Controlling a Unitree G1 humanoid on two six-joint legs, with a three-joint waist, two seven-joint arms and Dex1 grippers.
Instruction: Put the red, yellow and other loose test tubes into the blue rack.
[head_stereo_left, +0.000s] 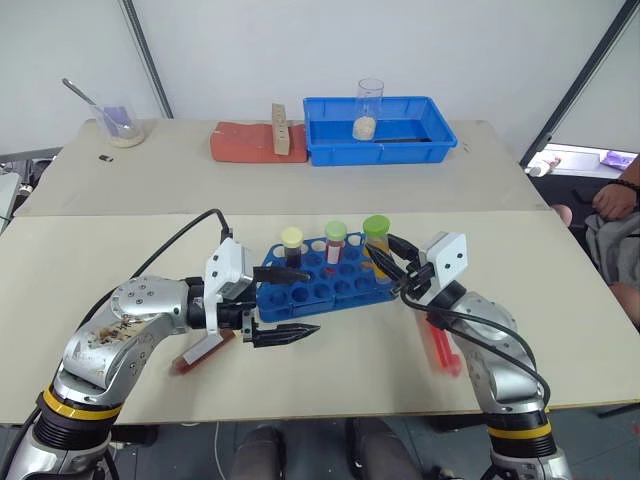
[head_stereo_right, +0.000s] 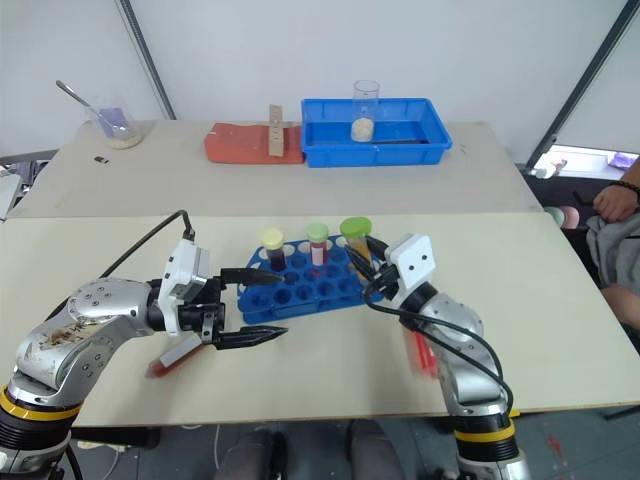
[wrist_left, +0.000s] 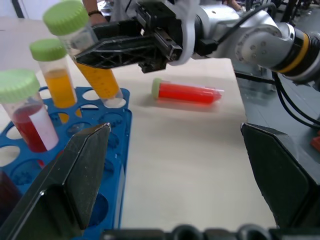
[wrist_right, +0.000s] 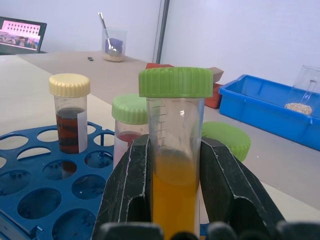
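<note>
Nearest, left gripper (head_stereo_left: 285, 300) jaws gape empty; right gripper (wrist_right: 172, 200) jaws clamp yellow tube (wrist_right: 174, 165), best lowered upright into blue rack (head_stereo_left: 320, 285).

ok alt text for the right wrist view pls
The right gripper has its two black fingers shut on a green-capped tube of orange liquid, held upright over the blue rack. Behind it stand a yellow-capped dark tube and a green-capped red one.
</note>
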